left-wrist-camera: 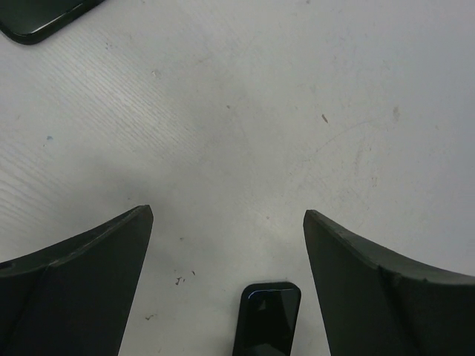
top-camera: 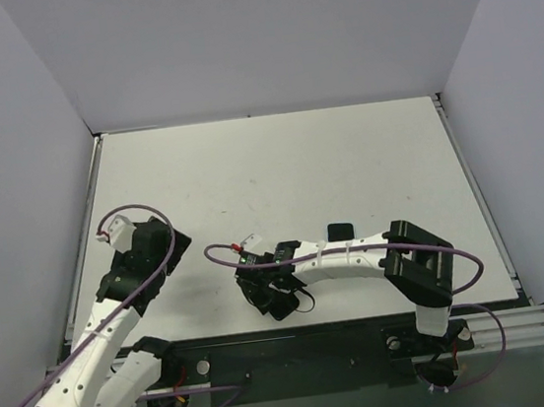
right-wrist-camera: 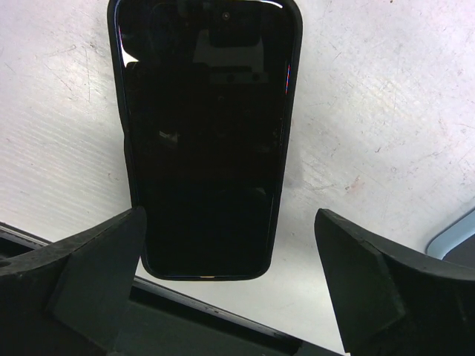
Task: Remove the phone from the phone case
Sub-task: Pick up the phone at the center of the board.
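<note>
Phone [right-wrist-camera: 204,141] in case [right-wrist-camera: 128,159] lies screen-up at worktop [right-wrist-camera: 386,111] near edge | right fingers [right-wrist-camera: 89,267] spread above it, left fingers [left-wrist-camera: 82,259] spread aside | risk: a push may skid it off the edge

The scuffed white worktop [top-camera: 345,155] carries a black phone [right-wrist-camera: 204,141], screen up in its phone case [right-wrist-camera: 295,81], one end at the near edge. A small dark object [top-camera: 338,229] lies near the phone, farther in.

Phone [right-wrist-camera: 208,148] screen glossy blk, phone case [right-wrist-camera: 204,276] blk; table [left-wrist-camera: 237,111] white w/ faint ridged lines, grey scuffs; arm cables [top-camera: 136,208] purple.
</note>
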### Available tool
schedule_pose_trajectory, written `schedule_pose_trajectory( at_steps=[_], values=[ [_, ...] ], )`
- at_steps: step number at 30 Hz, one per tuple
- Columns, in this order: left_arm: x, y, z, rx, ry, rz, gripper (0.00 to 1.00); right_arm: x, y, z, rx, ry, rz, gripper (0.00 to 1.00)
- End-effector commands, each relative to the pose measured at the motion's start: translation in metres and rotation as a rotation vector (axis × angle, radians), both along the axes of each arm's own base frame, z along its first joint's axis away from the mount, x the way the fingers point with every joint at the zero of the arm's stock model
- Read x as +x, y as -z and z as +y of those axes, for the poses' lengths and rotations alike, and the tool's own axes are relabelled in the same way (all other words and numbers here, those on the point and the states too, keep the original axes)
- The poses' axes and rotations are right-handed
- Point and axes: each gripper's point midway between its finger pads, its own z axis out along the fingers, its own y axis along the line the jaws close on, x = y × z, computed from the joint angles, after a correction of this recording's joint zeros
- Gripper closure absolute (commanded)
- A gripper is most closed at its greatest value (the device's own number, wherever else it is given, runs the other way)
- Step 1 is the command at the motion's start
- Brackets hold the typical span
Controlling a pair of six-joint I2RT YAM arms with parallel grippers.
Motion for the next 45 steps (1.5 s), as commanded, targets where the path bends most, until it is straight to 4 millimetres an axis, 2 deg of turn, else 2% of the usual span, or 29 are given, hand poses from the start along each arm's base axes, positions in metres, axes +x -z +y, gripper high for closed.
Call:
schedule_pose_trajectory(
  at_steps=[1,4,6,8,10,17,21,24,27,31,32,33,34,38,42,45],
  values=[
    [-0.003,-0.013,0.022,0.032,-0.118,-0.061,0.05,-0.007,0.006,0.011,0.034,0.01,0.041,0.09],
    [-0.004,-0.019,0.028,0.051,-0.128,-0.084,0.06,-0.013,0.007,0.016,0.063,-0.012,0.073,0.12],
    [-0.001,-0.02,0.025,0.064,-0.098,-0.09,0.07,-0.014,-0.001,0.021,0.098,-0.027,0.062,0.12],
    [0.0,-0.015,0.02,0.071,-0.061,-0.057,0.08,-0.011,-0.017,0.025,0.14,-0.026,0.038,0.11],
    [-0.001,-0.012,0.018,0.075,-0.045,-0.031,0.08,-0.011,-0.021,0.027,0.151,-0.027,0.048,0.11],
    [0.005,-0.002,-0.004,0.033,0.112,0.012,0.05,-0.016,-0.007,0.026,0.113,-0.027,0.086,0.1],
    [0.003,0.008,0.003,0.001,0.092,0.047,0.05,-0.004,-0.001,0.011,0.002,0.046,0.019,0.11],
    [0.003,0.009,0.017,-0.029,0.025,0.039,0.05,-0.006,0.012,0.004,-0.057,0.068,0.018,0.13],
    [0.007,-0.002,0.031,-0.016,-0.041,0.003,0.05,-0.004,0.021,-0.007,-0.082,0.101,0.027,0.24],
    [0.015,-0.014,0.04,0.042,-0.06,-0.019,0.05,0.009,0.019,-0.02,-0.041,0.148,0.043,0.42],
    [0.017,-0.015,0.041,0.048,-0.058,-0.023,0.05,0.011,0.018,-0.022,-0.04,0.149,0.042,0.5],
    [0.018,-0.015,0.041,0.06,-0.05,-0.022,0.05,0.016,0.016,-0.025,-0.037,0.155,0.043,0.55],
    [0.023,-0.018,0.04,0.06,-0.04,-0.038,0.05,0.02,0.014,-0.026,-0.032,0.155,0.038,0.65],
    [0.041,-0.018,0.021,0.066,0.11,-0.044,0.06,0.039,0.001,-0.025,-0.024,0.131,-0.023,0.83],
    [0.053,-0.007,-0.004,0.064,0.311,0.029,0.1,0.056,-0.013,-0.018,0.02,0.129,-0.093,1.0],
    [0.058,0.006,-0.026,0.04,0.432,0.059,0.11,0.067,-0.027,-0.012,0.074,0.136,-0.15,1.0]
  ],
)
